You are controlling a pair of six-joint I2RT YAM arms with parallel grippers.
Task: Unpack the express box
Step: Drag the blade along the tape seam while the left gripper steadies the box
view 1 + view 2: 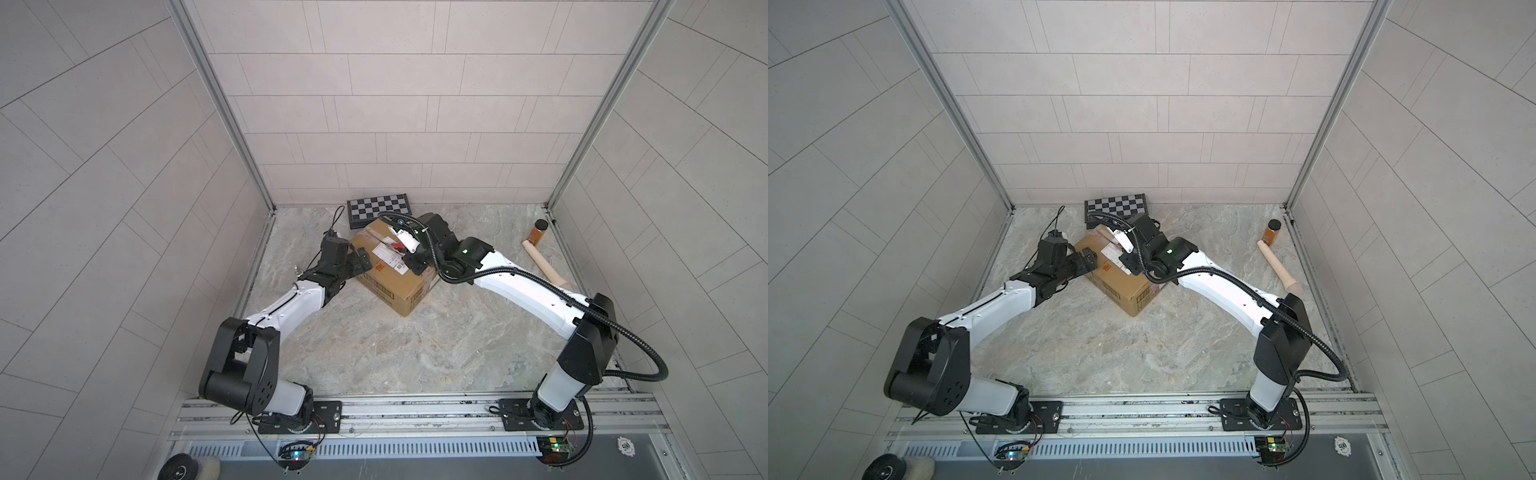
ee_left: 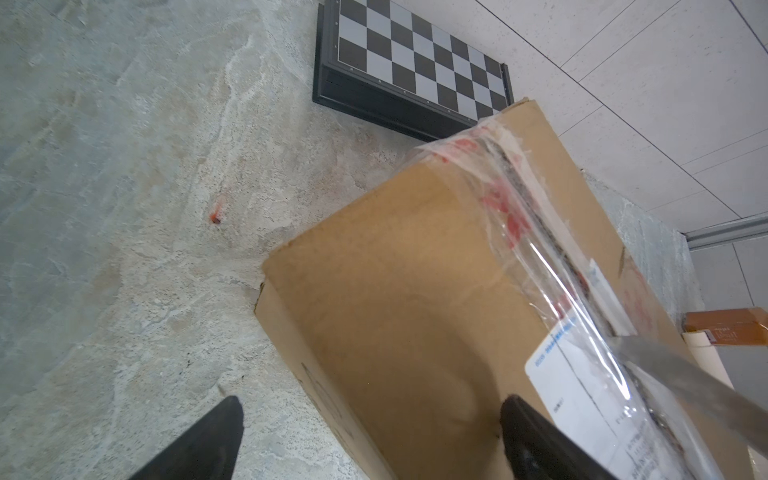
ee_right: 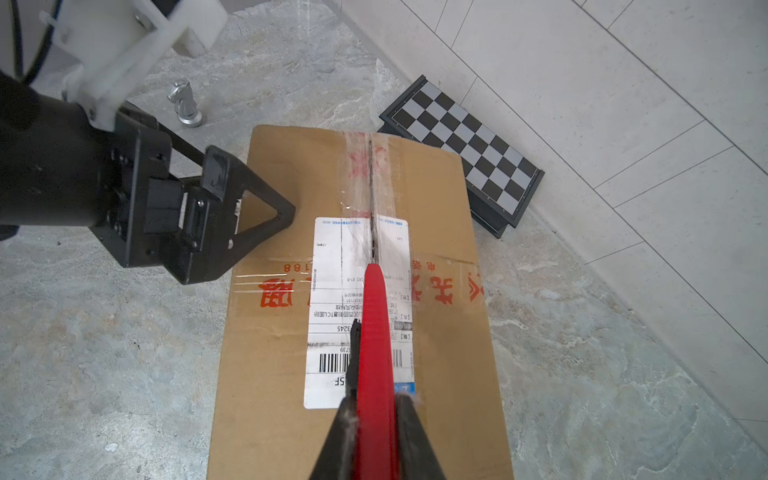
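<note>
One express box (image 3: 270, 374), one red cutter (image 3: 376, 324) — clamped in the right gripper (image 3: 376, 411), blade tip hidden in the seam ahead. Left gripper (image 2: 372, 409) gapes wide astride the box edge.

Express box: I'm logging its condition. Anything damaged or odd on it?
Yes: the clear tape along the top seam of the express box is slit and ragged, down into the white label, where the red cutter rests.

- You see the express box (image 1: 399, 293), a brown corrugated carton, sitting flat and cornerwise toward the far end of the tabletop (image 1: 415, 357).
- Its top flaps lie shut under clear tape (image 3: 357, 166).
- A dark slit follows the seam into the white shipping label (image 3: 328, 291).
- Red characters and a barcode mark it.
</note>
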